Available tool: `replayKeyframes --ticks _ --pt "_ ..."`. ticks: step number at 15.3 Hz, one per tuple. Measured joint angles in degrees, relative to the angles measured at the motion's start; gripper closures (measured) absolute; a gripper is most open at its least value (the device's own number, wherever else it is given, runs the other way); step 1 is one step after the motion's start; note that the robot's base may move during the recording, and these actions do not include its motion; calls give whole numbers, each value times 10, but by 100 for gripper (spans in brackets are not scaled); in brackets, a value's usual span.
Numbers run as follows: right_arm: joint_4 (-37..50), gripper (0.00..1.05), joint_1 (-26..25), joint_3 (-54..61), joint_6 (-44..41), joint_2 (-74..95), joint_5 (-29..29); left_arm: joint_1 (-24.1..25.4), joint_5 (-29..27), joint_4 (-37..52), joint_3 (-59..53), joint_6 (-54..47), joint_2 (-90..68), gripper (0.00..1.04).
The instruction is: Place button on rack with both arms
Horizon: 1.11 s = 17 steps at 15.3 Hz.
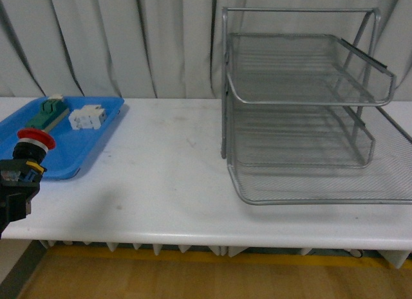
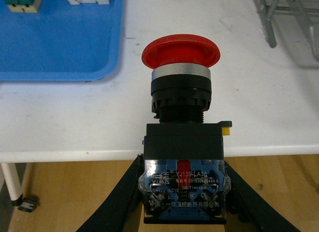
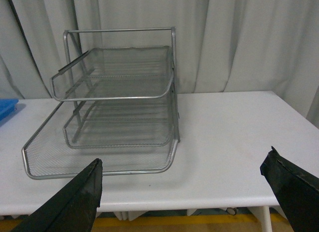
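The button (image 2: 180, 82), red mushroom cap over a black and blue block body, is held by its body in my left gripper (image 2: 183, 192), which is shut on it. In the front view the button (image 1: 32, 144) hangs at the far left, seen against the left part of the blue tray, with the left gripper (image 1: 16, 183) below it. The silver wire-mesh rack (image 1: 302, 106) stands on the right half of the table, well apart from the button. My right gripper (image 3: 182, 167) is open with nothing between its fingers (image 3: 79, 197), low by the table edge beside the rack (image 3: 114, 102). It is out of the front view.
A flat blue tray (image 1: 84, 144) at the table's left holds a white terminal block (image 1: 87, 117) and a green-and-beige long block (image 1: 48, 112). The white table (image 1: 167, 183) lies bare between tray and rack. Grey curtains hang behind. Wooden floor shows below the front edge.
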<state>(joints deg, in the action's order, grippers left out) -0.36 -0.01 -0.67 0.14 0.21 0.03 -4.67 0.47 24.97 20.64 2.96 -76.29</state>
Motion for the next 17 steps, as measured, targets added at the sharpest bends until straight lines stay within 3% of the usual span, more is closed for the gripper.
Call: replayKeyframes --ticks 5,11,17 --pt "1 6 0 0 0 0 0 -19 -8 0 0 1 6 68" --pt "2 6 0 0 0 0 1 -160 -58 8 168 27 -158 68" --pt "2 6 0 0 0 0 1 -242 -77 -52 336 17 -303 68"
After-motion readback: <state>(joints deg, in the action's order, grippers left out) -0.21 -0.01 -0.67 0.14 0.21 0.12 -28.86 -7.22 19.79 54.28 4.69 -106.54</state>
